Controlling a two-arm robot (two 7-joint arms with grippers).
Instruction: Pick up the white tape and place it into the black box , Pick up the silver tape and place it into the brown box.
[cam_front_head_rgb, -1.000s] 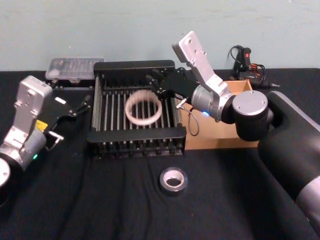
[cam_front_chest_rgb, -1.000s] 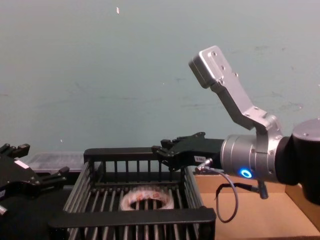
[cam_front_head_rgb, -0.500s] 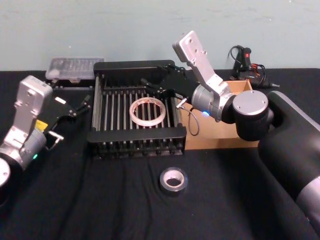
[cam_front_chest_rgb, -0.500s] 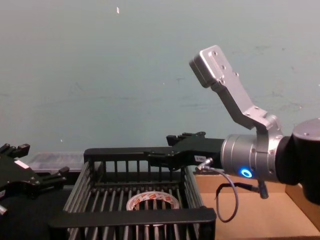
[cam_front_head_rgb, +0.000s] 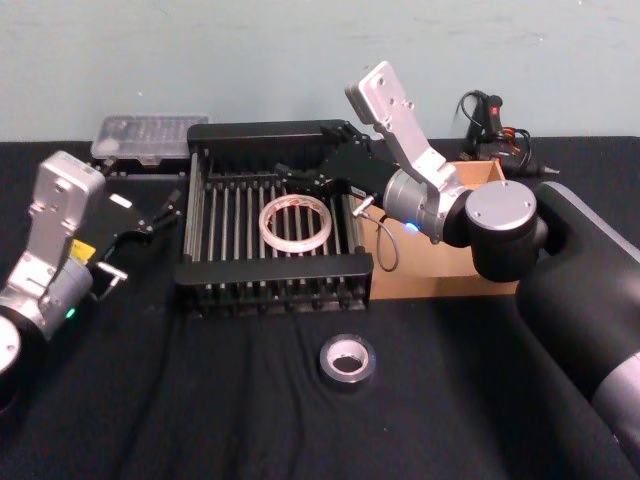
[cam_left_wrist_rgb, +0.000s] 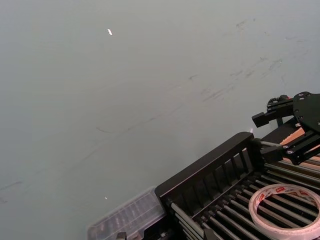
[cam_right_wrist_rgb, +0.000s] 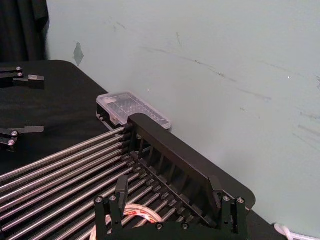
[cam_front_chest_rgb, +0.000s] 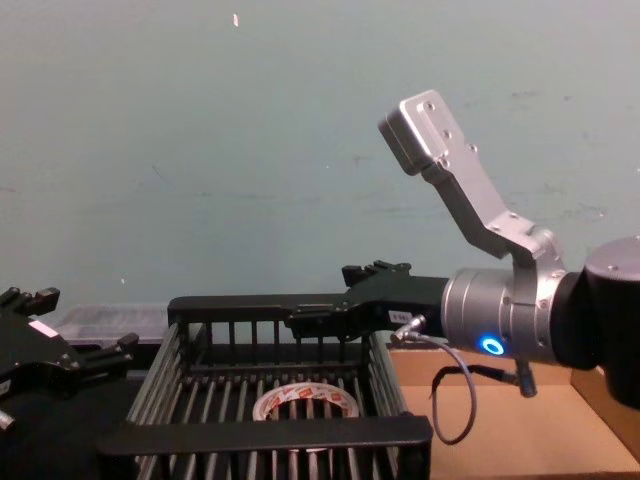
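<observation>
The white tape (cam_front_head_rgb: 294, 222) lies flat on the slatted floor of the black box (cam_front_head_rgb: 275, 268), free of any gripper; it also shows in the chest view (cam_front_chest_rgb: 305, 403) and the left wrist view (cam_left_wrist_rgb: 285, 202). My right gripper (cam_front_head_rgb: 312, 152) hovers open above the box's far right part, nothing between its fingers (cam_right_wrist_rgb: 121, 192), with the white tape (cam_right_wrist_rgb: 140, 212) just below it. Nearer me, on the black cloth, sits the silver tape (cam_front_head_rgb: 347, 360), untouched. To the right of the crate stands the brown box (cam_front_head_rgb: 440, 270). My left gripper (cam_front_head_rgb: 150, 208) rests open to the left of the crate.
A clear plastic case (cam_front_head_rgb: 150, 135) lies behind the crate's left corner. A tool with cables (cam_front_head_rgb: 490, 120) sits at the back right behind the cardboard tray. Bare black cloth surrounds the silver roll. The pale wall stands close behind the table.
My right gripper has opened wide and let go of the white tape, which dropped from a tilted pose to flat on the crate floor. The left arm has not moved.
</observation>
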